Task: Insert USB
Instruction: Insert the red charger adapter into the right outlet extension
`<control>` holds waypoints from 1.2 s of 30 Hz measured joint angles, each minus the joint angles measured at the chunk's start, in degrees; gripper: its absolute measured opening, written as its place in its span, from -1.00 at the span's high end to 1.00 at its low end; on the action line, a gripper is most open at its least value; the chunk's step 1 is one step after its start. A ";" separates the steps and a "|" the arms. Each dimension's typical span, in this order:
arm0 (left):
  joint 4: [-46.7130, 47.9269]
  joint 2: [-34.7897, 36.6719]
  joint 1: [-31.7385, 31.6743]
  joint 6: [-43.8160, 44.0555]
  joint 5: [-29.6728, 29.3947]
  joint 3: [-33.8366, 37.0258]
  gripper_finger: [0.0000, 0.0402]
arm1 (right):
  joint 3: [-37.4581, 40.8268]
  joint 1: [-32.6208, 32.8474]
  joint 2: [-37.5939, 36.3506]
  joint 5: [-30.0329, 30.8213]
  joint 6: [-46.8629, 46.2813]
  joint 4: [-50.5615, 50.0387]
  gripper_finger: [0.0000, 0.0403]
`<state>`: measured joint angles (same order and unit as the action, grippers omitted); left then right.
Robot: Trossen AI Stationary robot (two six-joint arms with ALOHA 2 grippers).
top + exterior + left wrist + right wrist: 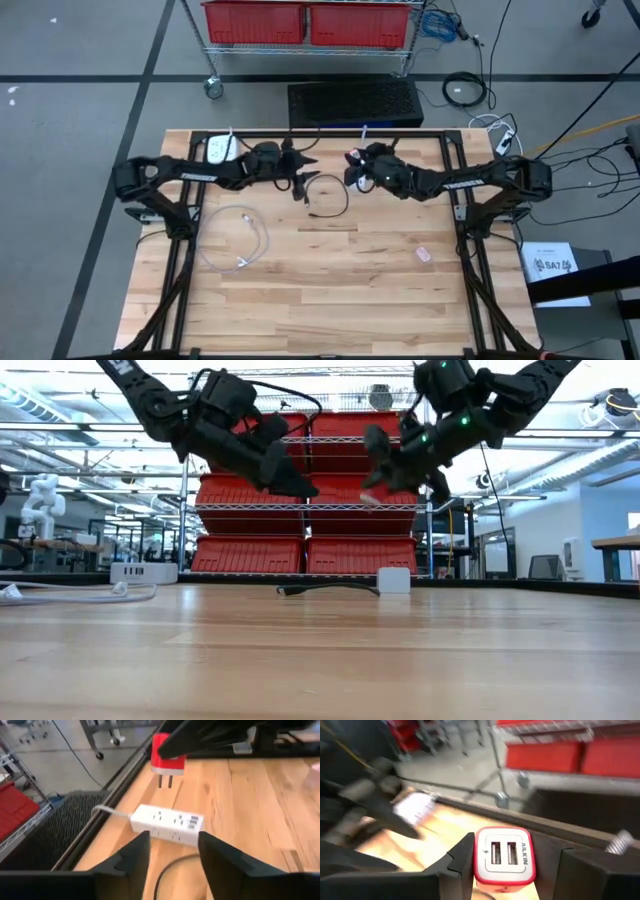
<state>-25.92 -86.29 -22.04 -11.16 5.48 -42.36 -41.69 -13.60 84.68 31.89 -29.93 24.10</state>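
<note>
The right pincer grips the red charger; the left pincer, open and empty, should fetch the black cable below the charger.

A robotics lab or industrial workshop. A pale wooden worktop stands on a grey concrete floor marked with dark lines, and two dark robot arms are mounted on black frames at its sides. Behind the worktop is a wire shelving rack on wheels stacked with red plastic storage bins. A black ridged mat lies on the floor between rack and worktop. Loose cables trail across the floor at the right. In the low view, the room beyond is large and open, with exposed ceiling ducts, bright strip lights, benches, and a small white robot arm at far left.
</note>
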 joint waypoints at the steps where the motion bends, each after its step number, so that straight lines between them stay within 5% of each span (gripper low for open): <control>1: 0.32 0.47 0.00 -0.18 0.00 0.54 0.23 | -0.01 -0.21 0.23 0.27 -1.86 -1.34 0.42; 10: -7.64 1.11 0.00 3.31 1.34 8.31 0.95 | 0.00 0.48 3.44 7.00 -15.99 -11.51 0.42; 30: -14.13 1.11 0.00 4.83 2.84 14.74 0.94 | -0.02 1.70 10.75 12.15 -31.32 -13.91 0.42; 36: -14.09 1.11 0.00 4.86 2.84 14.74 0.94 | -5.35 1.70 10.94 12.10 -32.56 -26.51 0.42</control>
<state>-40.01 -85.19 -22.04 -6.31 8.32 -27.62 -47.05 -11.90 95.62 43.99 -62.49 -2.40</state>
